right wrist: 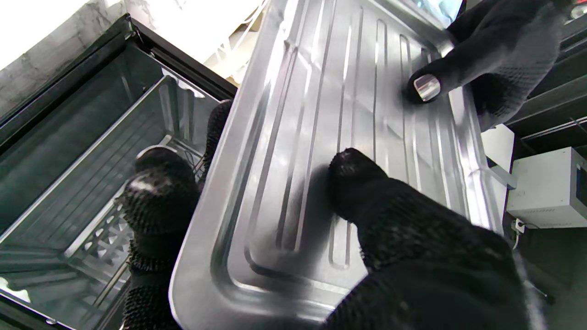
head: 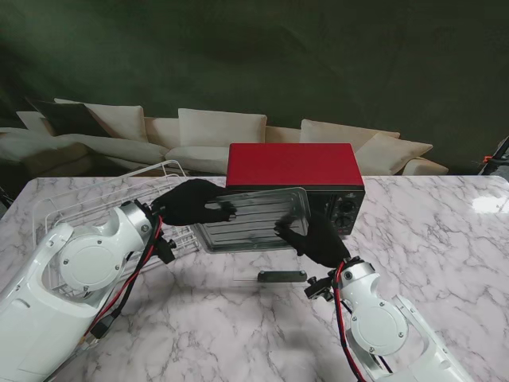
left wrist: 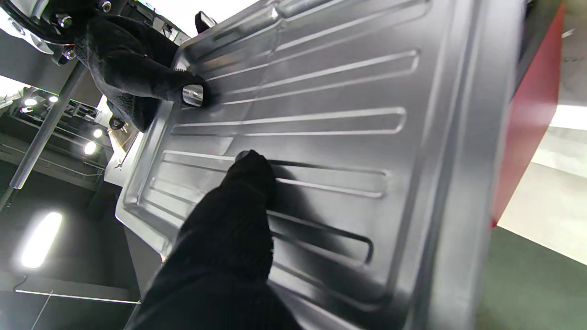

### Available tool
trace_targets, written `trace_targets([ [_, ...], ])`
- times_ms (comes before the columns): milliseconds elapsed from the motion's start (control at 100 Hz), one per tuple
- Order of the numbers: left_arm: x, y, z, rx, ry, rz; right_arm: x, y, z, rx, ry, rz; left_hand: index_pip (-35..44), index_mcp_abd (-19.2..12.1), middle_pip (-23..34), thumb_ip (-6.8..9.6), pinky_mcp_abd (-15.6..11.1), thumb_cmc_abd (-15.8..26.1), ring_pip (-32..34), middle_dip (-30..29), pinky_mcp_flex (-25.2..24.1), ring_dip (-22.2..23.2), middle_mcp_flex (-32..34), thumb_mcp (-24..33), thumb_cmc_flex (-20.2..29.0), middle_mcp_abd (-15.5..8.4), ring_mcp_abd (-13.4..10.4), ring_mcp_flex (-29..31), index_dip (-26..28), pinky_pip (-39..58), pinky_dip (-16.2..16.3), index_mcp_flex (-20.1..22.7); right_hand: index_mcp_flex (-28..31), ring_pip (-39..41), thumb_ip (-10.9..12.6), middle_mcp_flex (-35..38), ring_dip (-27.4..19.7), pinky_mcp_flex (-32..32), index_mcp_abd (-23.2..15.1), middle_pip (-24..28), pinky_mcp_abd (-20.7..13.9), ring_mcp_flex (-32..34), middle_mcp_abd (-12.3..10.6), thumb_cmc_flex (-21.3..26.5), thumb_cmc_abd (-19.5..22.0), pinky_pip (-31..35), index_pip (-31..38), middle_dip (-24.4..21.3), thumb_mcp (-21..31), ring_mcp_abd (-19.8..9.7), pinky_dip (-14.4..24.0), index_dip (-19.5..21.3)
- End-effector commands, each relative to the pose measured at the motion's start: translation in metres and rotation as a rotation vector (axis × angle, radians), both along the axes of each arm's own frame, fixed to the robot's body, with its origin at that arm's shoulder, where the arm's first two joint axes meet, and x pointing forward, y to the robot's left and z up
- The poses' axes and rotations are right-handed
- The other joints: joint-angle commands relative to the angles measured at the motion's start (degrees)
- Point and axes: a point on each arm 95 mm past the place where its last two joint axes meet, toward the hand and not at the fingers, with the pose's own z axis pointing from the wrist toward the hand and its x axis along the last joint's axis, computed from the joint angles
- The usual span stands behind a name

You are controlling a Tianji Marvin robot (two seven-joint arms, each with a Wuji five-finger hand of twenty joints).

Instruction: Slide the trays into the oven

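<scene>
Stand view: you are seeing the tray (head: 253, 219) hanging tilted before the red oven (head: 296, 177), above the desk (head: 429, 239).
Left robot hand (head: 193, 202): clamping the tray's left edge.
Right robot hand (head: 316, 237): gripping its right corner, fingers (right wrist: 158, 192) curling underneath.

The tray (head: 253, 220) I held up hid my view of the oven (head: 296, 177) mouth from the stand. My left hand (head: 195, 202) covered the tray's left rim, my right hand (head: 318, 238) its near right corner. The wire rack (head: 119, 203) sat partly behind my left arm. The oven knobs (head: 345, 211) were too small to read.
</scene>
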Motion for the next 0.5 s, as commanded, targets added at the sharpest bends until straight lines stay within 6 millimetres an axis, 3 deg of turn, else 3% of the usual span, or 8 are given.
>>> trace_targets([
  [0, -0.002, -0.01, 0.0, -0.004, 0.012, -0.028, -0.006, 0.01, -0.002, 0.015, 0.023, 0.023, 0.9, -3.7, 0.0, 0.98, -3.0, 4.9, 1.7, -0.4, 0.0, 0.1, 0.3, 3.7, 4.8, -0.1, 0.9, 0.4, 0.6, 1.8, -0.8, 2.3, 2.2, 12.2, -0.8, 3.6, 5.3, 3.6, -2.8, 3.1, 1.6, 10.2, 0.9, 2.4, -1.1, 3.4, 1.4, 1.7, 4.4, -2.2, 1.8, -0.1],
  [180, 0.001, -0.015, -0.003, 0.002, 0.024, -0.029, -0.012, 0.011, -0.006, 0.063, 0.091, 0.012, 0.1, -3.9, -0.3, 0.98, -3.3, 5.6, 1.3, -0.5, -0.9, 0.0, -0.6, 3.1, 4.8, -0.5, 0.5, -0.5, 0.1, 1.4, -0.9, 1.5, 5.4, 22.9, -1.4, 7.9, 9.0, 9.9, -4.0, 5.3, 3.2, 11.8, 1.5, 2.5, -3.2, 7.9, 1.4, 4.8, 8.1, -3.2, 3.5, 2.1],
  [210, 0.002, -0.016, -0.004, 0.003, 0.027, -0.029, -0.012, 0.012, -0.006, 0.08, 0.106, 0.007, -0.2, -3.9, -0.4, 1.01, -3.3, 5.8, 1.2, -0.6, -1.3, 0.0, -1.1, 2.9, 4.8, 0.3, 0.6, -1.0, -0.1, 1.2, -1.0, 1.1, 5.8, 24.8, -1.5, 8.3, 9.2, 10.6, -4.4, 5.8, 3.7, 11.7, 1.7, 2.6, -3.3, 8.4, 1.7, 5.5, 8.5, -3.4, 3.6, 2.9],
  [250, 0.002, -0.016, -0.005, 0.004, 0.032, -0.03, -0.013, 0.011, -0.007, 0.102, 0.127, 0.003, -0.8, -3.9, -0.3, 1.06, -3.2, 6.1, 1.0, -0.5, -2.0, 0.0, -1.3, 2.6, 4.8, -1.2, 0.6, -1.5, -0.5, 0.8, -1.1, 0.5, 6.2, 26.9, -1.5, 8.7, 9.3, 11.2, -4.6, 6.2, 3.9, 11.8, 1.9, 2.6, -3.4, 9.1, 1.9, 6.4, 8.9, -3.6, 3.8, 3.9],
  [360, 0.005, -0.019, -0.007, -0.001, 0.039, -0.029, -0.015, 0.011, -0.007, 0.158, 0.177, -0.013, -3.0, -3.7, -0.9, 1.26, -2.6, 7.0, -0.5, -1.2, -4.7, -0.3, -3.5, 0.1, 4.8, -1.9, 0.9, -4.2, -2.3, -0.9, -1.4, -1.7, 7.1, 29.6, -1.6, 9.5, 9.2, 11.6, -5.1, 6.6, 4.3, 11.8, 2.4, 2.8, -3.8, 11.0, 2.4, 7.5, 9.7, -3.8, 4.4, 5.9],
  [390, 0.006, -0.019, -0.007, -0.001, 0.042, -0.029, -0.016, 0.011, -0.008, 0.172, 0.189, -0.014, -4.0, -3.5, -1.2, 1.82, -2.3, 7.2, -1.3, -1.7, -5.7, -0.5, -4.5, -2.0, 4.8, -1.9, 1.1, -5.3, -3.1, -1.8, -1.5, -2.7, 7.2, 29.8, -1.6, 9.6, 9.2, 11.6, -5.3, 6.6, 4.4, 11.8, 2.4, 2.9, -3.8, 11.1, 2.5, 7.6, 9.8, -3.7, 4.4, 6.2],
  [430, 0.007, -0.019, -0.008, -0.001, 0.043, -0.03, -0.016, 0.01, -0.008, 0.187, 0.205, -0.013, -5.8, -3.2, -1.3, 4.1, -1.7, 8.1, -2.9, -3.3, -7.9, -0.7, -6.9, -7.5, 4.0, -1.9, 1.4, -7.6, -3.8, -3.8, -1.2, -4.3, 7.4, 29.9, -1.6, 9.7, 9.1, 11.7, -5.5, 6.6, 4.6, 11.8, 2.4, 2.9, -3.9, 11.1, 2.7, 7.7, 10.0, -3.6, 4.4, 6.6],
  [490, 0.008, -0.019, -0.008, 0.001, 0.047, -0.032, -0.017, 0.01, -0.008, 0.194, 0.217, -0.014, -9.1, -2.7, -1.6, 4.74, -1.4, 7.9, -4.8, -9.2, -10.4, -1.2, -10.6, -9.3, 1.1, -0.5, 1.7, -10.5, -4.0, -6.2, -0.9, -6.7, 7.6, 30.2, -1.7, 9.8, 9.0, 11.7, -5.8, 6.7, 4.7, 11.8, 2.4, 2.9, -3.8, 11.2, 2.9, 7.8, 10.1, -3.6, 4.4, 7.0],
])
